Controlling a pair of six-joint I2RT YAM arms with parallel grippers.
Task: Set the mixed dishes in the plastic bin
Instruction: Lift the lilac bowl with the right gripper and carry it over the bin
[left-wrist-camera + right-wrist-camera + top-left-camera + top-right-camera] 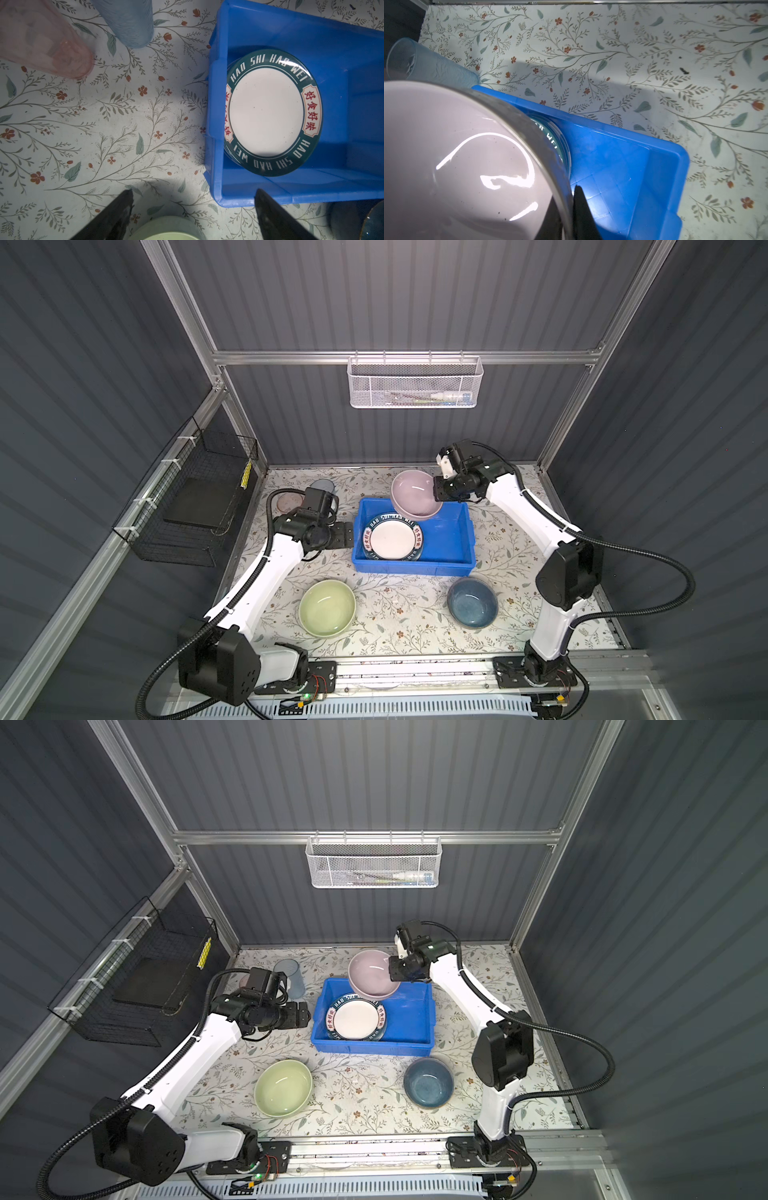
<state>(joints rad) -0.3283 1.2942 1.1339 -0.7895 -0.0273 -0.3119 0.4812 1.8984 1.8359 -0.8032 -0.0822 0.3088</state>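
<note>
Three glossy bowls [327, 608], two tumblers [128, 22], lettered plate [392, 538] in blue bin [415, 566]; right gripper [436, 493] pinching pink bowl [415, 493], left gripper [350, 533] spread, empty.

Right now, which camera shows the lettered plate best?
The left wrist view: the lettered plate lies almost whole in the bin, rim lettering readable. In both top views the plate is small, its far edge partly covered by the pink bowl. The right wrist view shows only a sliver behind that bowl.

Lettered plate [392, 537] lies in blue bin [449, 539]; pink bowl [415, 494] tilts above its rim; green bowl [327, 608], blue bowl [472, 602] outside.
</note>
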